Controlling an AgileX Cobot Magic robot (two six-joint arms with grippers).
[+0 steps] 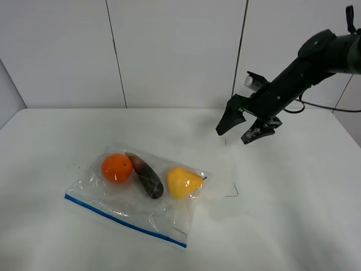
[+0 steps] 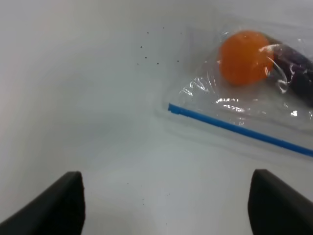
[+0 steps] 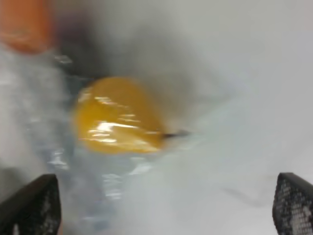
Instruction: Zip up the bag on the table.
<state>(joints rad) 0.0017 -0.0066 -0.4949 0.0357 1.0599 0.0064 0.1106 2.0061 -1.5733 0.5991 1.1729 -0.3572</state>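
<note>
The clear bag [image 1: 132, 195] lies flat on the white table [image 1: 293, 214], left of centre. Through it show an orange [image 1: 117, 167], a dark eggplant [image 1: 148, 175] and a yellow pear [image 1: 182, 182]. Its blue zip strip [image 1: 124, 221] runs along the near edge. My right gripper [image 1: 231, 137] hangs open and empty above the table, behind and to the right of the bag. The blurred right wrist view shows it [image 3: 161, 205] open with the pear [image 3: 117, 115] ahead. My left gripper [image 2: 166, 205] is open and empty, short of the strip's end [image 2: 171, 108] and the orange [image 2: 244, 56]; it is outside the exterior view.
A thin dark mark [image 1: 231, 195] lies on the table right of the pear. Small dark specks [image 2: 146, 49] dot the surface near the bag's corner. A white panelled wall [image 1: 175, 51] stands behind the table's far edge.
</note>
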